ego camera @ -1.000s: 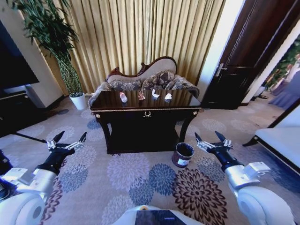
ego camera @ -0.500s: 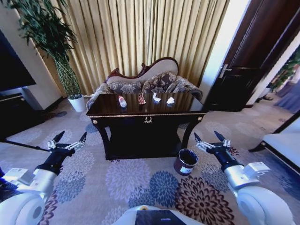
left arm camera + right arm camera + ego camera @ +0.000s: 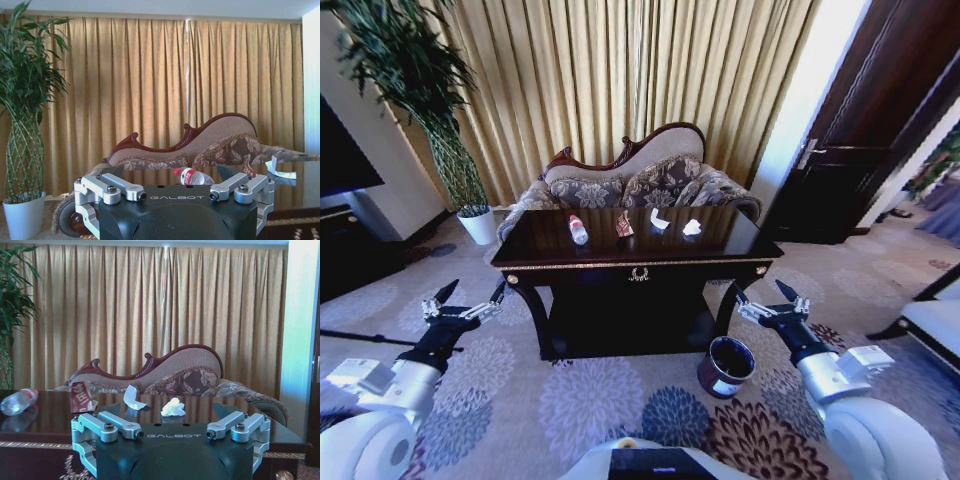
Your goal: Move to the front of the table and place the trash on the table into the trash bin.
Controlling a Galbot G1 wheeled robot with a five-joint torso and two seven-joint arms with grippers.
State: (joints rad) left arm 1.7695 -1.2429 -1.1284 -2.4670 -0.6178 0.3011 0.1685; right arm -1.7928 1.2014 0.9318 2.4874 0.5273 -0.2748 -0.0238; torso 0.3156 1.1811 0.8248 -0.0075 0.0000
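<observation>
Each arm ends in a rounded glossy white shell, then a boxy silver-grey wrist block, then a slim black forearm. The left gripper (image 3: 466,297) and the right gripper (image 3: 766,296) carry silver metal linkage bars tipped with pointed black fingers. In the wrist views, each gripper body is a matte black housing printed "GALBOT" in pale letters, with silver links pinned by dark round screws at ten and two o'clock of the lettering.

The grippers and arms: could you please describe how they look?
Both arms are white shells ending in black wrists. The left gripper and right gripper have silver metal linkages with bolts and black pointed tips. Each black gripper body is marked GALBOT.
</observation>
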